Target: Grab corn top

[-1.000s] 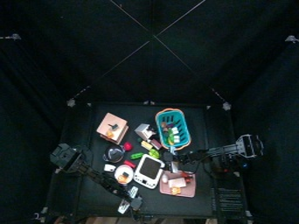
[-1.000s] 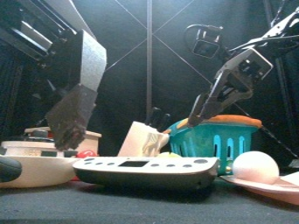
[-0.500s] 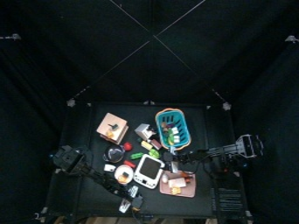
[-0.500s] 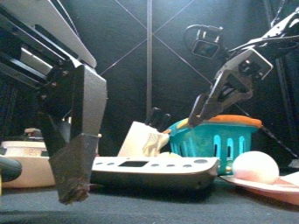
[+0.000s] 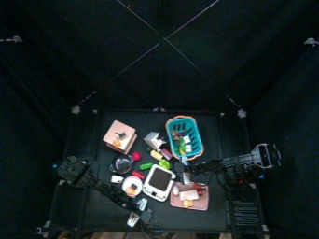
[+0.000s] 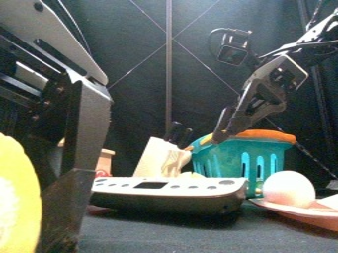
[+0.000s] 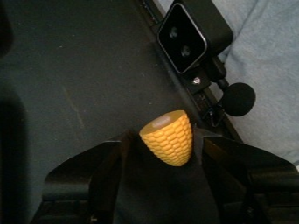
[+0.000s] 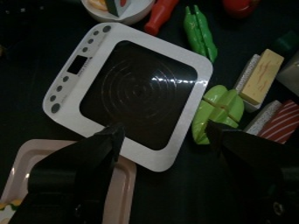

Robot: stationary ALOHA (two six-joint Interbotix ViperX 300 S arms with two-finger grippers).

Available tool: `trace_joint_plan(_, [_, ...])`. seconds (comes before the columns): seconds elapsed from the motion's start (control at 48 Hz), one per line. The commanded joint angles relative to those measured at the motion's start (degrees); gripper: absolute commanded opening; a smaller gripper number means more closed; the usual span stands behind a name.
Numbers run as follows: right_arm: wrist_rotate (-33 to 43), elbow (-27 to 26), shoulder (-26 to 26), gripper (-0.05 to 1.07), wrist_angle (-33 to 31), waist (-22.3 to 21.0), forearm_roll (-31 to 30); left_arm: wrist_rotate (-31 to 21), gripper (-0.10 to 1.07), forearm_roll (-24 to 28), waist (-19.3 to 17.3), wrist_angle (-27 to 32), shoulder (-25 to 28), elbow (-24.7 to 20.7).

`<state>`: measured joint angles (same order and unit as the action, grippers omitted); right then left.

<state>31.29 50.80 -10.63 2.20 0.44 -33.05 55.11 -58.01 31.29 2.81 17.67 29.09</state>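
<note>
The left gripper (image 7: pixel 163 166) is spread wide, and the corn (image 7: pixel 169 139) is framed between its jaws, at the lower centre of the left wrist view, so that closing can follow. The right gripper (image 8: pixel 163 149) is parked, open, above the white toy cooktop (image 8: pixel 128 87).

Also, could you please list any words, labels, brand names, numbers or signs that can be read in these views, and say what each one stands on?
No text can be read in any view.
White toy cooktop: a small display and a row of dots along its rim, too small to read as characters.
Black device beyond the table's edge in the left wrist view: no legible marking.
Corn, blue basket: no labels visible.
</note>
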Motion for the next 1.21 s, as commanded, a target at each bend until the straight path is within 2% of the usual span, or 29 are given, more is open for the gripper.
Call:
trace_joint_plan(0.0, [0.09,-1.32,-0.88,1.03,0.26,-0.09,0.00,0.09,0.86,0.18,-0.26,-0.18,-0.70,-0.53])
trace_joint_plan(0.25, [0.09,-1.32,-0.88,1.03,0.26,-0.09,0.09,0.09,0.83,2.02,-0.26,-0.44,-0.70,-0.62])
trace_joint_plan(0.562, [0.09,-1.32,-0.88,1.03,0.18,-0.09,0.00,0.09,0.63,2.81,-0.44,-0.18,-1.85,-0.44])
trace_joint_plan(0.708, [0.18,-1.32,-0.88,1.03,0.26,0.00,0.00,0.09,0.63,2.81,-1.32,-0.26,-4.13,0.18])
trace_joint_plan(1.0, [0.09,-1.49,-0.88,1.03,0.26,-0.09,0.00,0.18,0.63,2.90,-4.22,-1.32,-9.05,4.39])
trace_joint_plan(1.188, [0.09,-1.49,-0.88,1.03,0.18,0.00,0.00,0.09,0.63,3.69,-4.83,-0.97,-11.16,4.57])
